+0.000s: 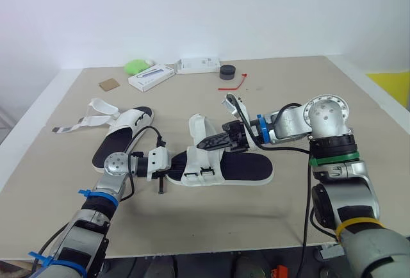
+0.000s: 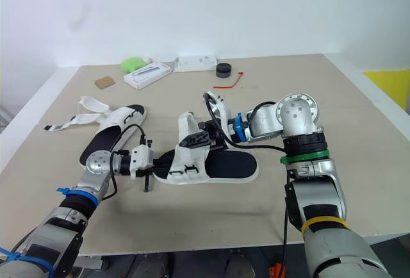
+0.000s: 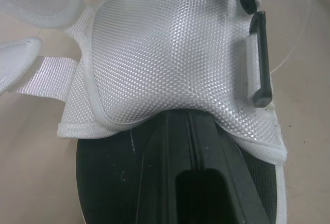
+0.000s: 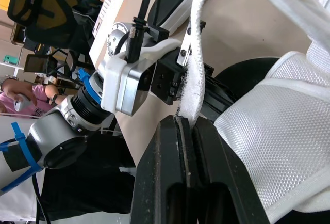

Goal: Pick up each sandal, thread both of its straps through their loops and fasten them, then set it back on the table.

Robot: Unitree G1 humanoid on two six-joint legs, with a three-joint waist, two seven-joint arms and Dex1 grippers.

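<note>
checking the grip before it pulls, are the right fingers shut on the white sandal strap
Yes, the right gripper has its black fingers pressed together, pinching the white fabric strap.

light: bright and even, falling from above | shadows: soft and pale on the table [image 1: 301, 98], broadest just on the near side of the near sandal [image 1: 243, 166], thin along its sole | glare: mild sheen across the near sandal's white mesh upper [image 3: 170, 53] | wall [image 1: 192, 9] beyond the near sandal: evenly lit, pale

Beige table [image 1: 359, 98] — sandals [image 1: 243, 168], boxes [image 1: 151, 77]
</note>
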